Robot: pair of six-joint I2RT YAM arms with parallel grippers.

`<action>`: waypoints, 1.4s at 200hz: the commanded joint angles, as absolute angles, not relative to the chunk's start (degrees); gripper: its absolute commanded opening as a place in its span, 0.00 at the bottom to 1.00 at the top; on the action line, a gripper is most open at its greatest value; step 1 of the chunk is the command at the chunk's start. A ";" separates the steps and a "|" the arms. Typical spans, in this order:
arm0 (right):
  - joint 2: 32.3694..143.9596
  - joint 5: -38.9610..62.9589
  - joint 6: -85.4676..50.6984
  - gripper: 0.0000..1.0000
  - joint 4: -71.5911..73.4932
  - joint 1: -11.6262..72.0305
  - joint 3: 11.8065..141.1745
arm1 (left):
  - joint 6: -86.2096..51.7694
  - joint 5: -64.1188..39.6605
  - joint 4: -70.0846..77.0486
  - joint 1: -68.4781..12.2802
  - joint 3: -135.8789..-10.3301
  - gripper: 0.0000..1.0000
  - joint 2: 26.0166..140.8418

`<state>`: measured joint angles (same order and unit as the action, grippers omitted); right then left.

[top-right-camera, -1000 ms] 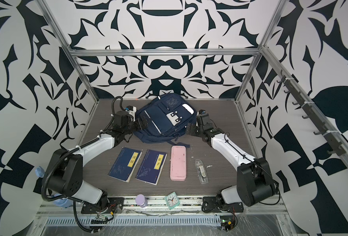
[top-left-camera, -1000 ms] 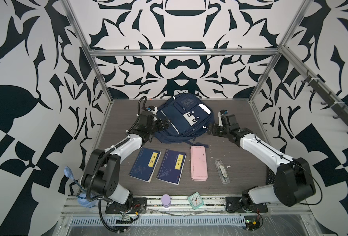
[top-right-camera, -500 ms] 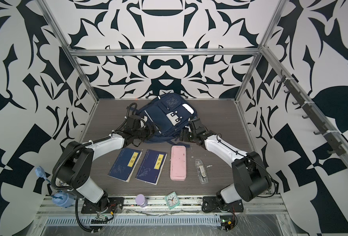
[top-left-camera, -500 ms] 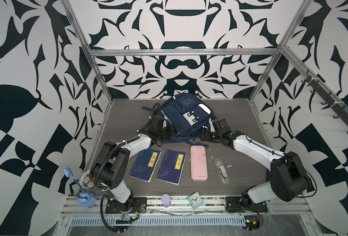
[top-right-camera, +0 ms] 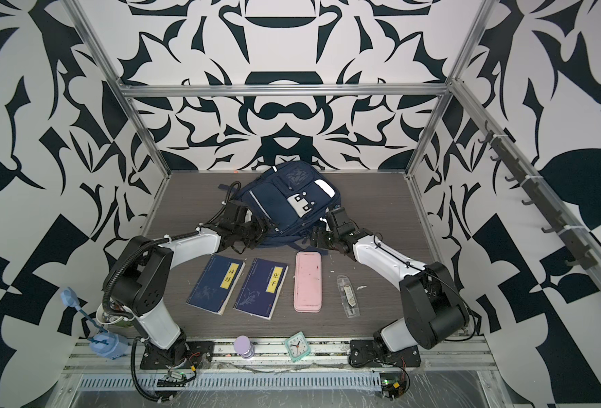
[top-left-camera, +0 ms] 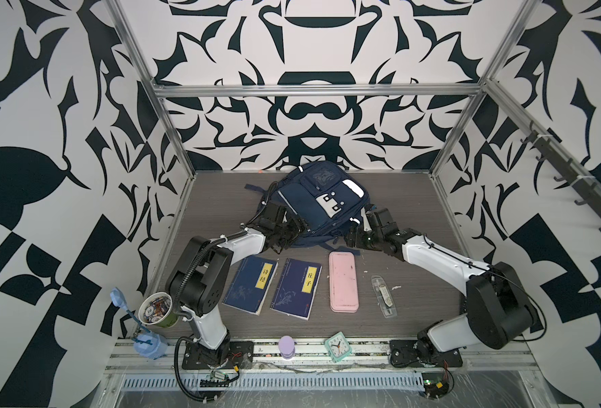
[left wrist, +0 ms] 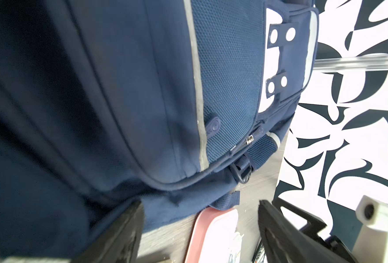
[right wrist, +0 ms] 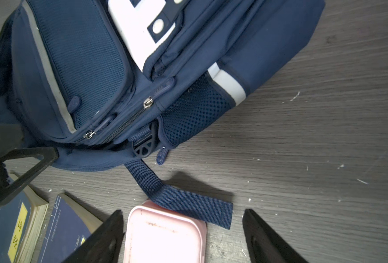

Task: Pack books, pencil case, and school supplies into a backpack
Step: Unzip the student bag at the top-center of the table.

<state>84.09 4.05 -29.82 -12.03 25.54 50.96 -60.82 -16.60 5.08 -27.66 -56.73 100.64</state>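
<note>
Flanking the soft navy mesh-panelled backpack (top-left-camera: 313, 201), left hand (left wrist: 199, 203) and right hand (right wrist: 181, 211) both spread apart.

A teal alarm clock (top-left-camera: 338, 346) and a lilac cylinder (top-left-camera: 287, 347) stand near each other at the counter's (top-left-camera: 221, 208) front edge; a filled paper cup (top-left-camera: 157, 311) sits at 1 corner.
</note>
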 commanded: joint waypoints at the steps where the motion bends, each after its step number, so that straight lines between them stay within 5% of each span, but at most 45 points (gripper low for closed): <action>1: 82.00 3.69 -30.57 0.83 -10.47 25.93 50.46 | -63.08 -14.69 4.55 -27.49 -58.21 0.81 103.67; 40: 82.19 3.95 -30.93 0.77 -9.83 26.02 49.68 | -65.39 -15.84 8.56 -27.46 -59.61 0.78 106.68; 78: 82.14 4.04 -30.87 0.65 -9.40 26.02 48.78 | -66.89 -16.41 12.36 -27.50 -59.67 0.60 106.46; 109: 82.13 4.10 -30.42 0.55 -8.94 26.02 48.40 | -66.97 -17.43 13.77 -27.44 -59.66 0.32 105.14; 177: 83.91 4.74 -29.21 0.57 -4.13 26.01 46.86 | -66.62 -19.72 14.37 -27.46 -61.38 0.04 100.98; 280: 89.99 3.83 -28.35 0.62 4.48 26.02 47.53 | -66.62 -24.32 13.07 -27.36 -65.21 0.00 97.36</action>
<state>89.34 4.84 -29.52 0.23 25.65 46.74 -67.09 -21.45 10.41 -27.59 -62.52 100.62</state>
